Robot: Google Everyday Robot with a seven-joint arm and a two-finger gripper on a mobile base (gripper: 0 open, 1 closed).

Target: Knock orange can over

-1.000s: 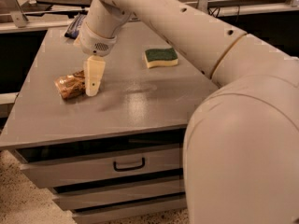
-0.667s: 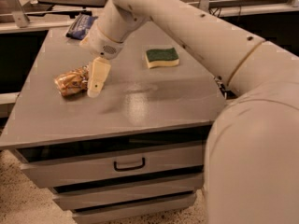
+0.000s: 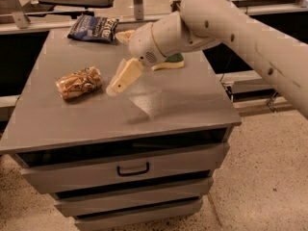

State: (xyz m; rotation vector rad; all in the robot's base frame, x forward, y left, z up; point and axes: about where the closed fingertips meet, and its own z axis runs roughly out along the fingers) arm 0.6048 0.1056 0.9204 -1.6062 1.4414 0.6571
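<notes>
The arm (image 3: 211,18) hides most of the sponge (image 3: 173,60), the gripper (image 3: 117,84) low over the table (image 3: 183,102) is open, and the orange can (image 3: 78,82), gold with pale patches, lies on its side just beside it.

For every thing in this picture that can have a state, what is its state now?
orange can: lying on its side on the table.
gripper: low over the table, close beside the can's right end.
snack bag: lying flat at the far left corner.
sponge: lying flat, partly hidden by the arm.
top drawer: shut.
</notes>
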